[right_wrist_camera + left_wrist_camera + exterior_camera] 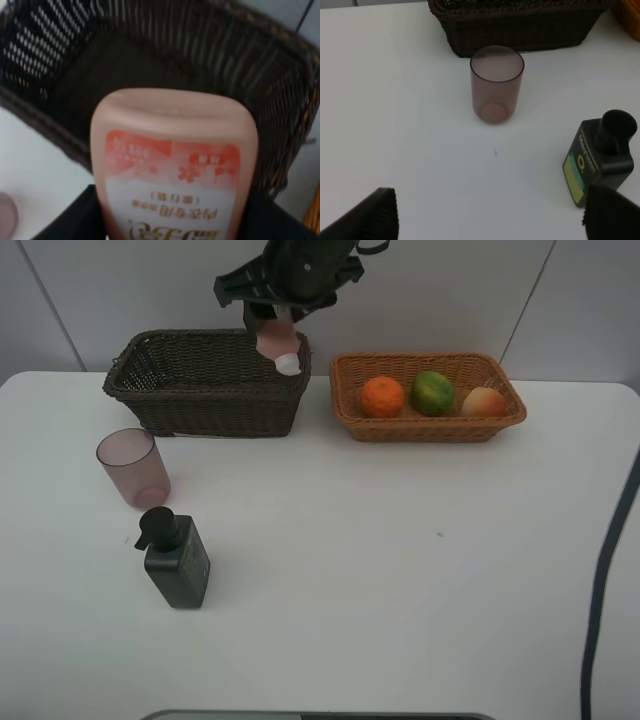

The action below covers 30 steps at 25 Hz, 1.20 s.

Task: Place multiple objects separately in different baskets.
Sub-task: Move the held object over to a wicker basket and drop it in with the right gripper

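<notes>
Roughly half of the task is judged to be done. On the left, two things are left out on the table (400, 570): the cup (132, 466), stood upright just in front of the dark basket (205, 390), and the bottle (176, 560), set nearer the front edge and just beside the cup. Both are faced by the left gripper (490, 220), which is seen only in its own wrist view; its jaws are spread wide and nothing is held between them.

Further right, the tube (279, 345) is gripped by the right gripper (272, 312), whose jaws are closed firmly on it. It is held cap-down and tilted over the right end of the dark basket, with the white cap about level with the rim. It has not been let go, so this step is judged to be under way rather than finished. On the far right, all three fruits have been placed.

As to the containers: no object can be made out inside the dark basket in the right wrist view, though part of its floor is hidden by the tube. The tan basket (430, 426) is occupied by a row of three: the orange (382, 397), the green fruit (432, 393) and the peach (484, 402), set close together.
</notes>
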Tool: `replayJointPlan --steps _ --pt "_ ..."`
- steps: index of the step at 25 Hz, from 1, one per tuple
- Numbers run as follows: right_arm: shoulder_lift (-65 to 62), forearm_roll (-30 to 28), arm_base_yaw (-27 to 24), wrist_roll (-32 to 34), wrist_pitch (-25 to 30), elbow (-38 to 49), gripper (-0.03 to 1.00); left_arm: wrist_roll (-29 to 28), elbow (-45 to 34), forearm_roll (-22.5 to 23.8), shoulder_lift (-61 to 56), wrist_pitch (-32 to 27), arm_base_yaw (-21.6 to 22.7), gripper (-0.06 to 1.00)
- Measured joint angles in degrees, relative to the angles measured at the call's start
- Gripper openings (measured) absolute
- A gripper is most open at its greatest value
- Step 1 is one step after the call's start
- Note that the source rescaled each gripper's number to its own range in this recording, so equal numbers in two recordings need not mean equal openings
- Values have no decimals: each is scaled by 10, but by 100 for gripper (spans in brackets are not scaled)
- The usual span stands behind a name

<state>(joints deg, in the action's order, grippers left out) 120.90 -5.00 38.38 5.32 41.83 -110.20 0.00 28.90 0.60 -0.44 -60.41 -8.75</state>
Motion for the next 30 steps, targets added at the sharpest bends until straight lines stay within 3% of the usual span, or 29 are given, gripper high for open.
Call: replayJointPlan --steps 7,12,23,30 --pt "28 -3 -5 0 -169 10 0 0 0 0 0 0 0 95" --pt "71 -2 -8 0 -238 12 0 0 0 0 0 0 0 95" --pt "133 -2 -14 0 -326 13 0 0 0 0 0 0 0 95" --pt "157 1 -36 0 -329 13 0 0 0 0 0 0 0 95"
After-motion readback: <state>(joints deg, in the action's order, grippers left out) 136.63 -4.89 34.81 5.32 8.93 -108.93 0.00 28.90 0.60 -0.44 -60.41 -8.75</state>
